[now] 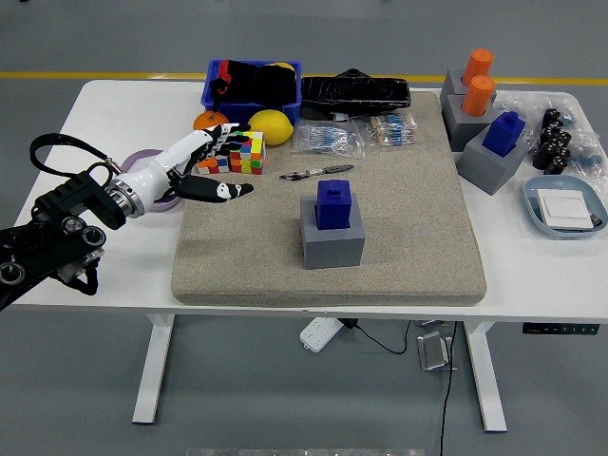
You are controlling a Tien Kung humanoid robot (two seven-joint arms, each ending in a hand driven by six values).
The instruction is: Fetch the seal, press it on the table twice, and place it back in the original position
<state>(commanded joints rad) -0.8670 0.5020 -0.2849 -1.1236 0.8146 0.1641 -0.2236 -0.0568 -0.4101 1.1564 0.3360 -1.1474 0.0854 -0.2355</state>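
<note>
Seal: blue block with a small knob, seated upright in the top of a grey holder near the middle of the beige mat; the socket likely marks its home position, so it reads as not yet fetched.

Left hand: white and black, reaching in over the mat's left edge, fingers spread and extended, holding nothing; well apart from the seal, seemingly opened in readiness to grasp.

Right hand: out of view.

Nearby: puzzle cube just beside the fingers, pen behind the seal, lemon.

Support: white table under the mat, which probably cushions pressing.
</note>
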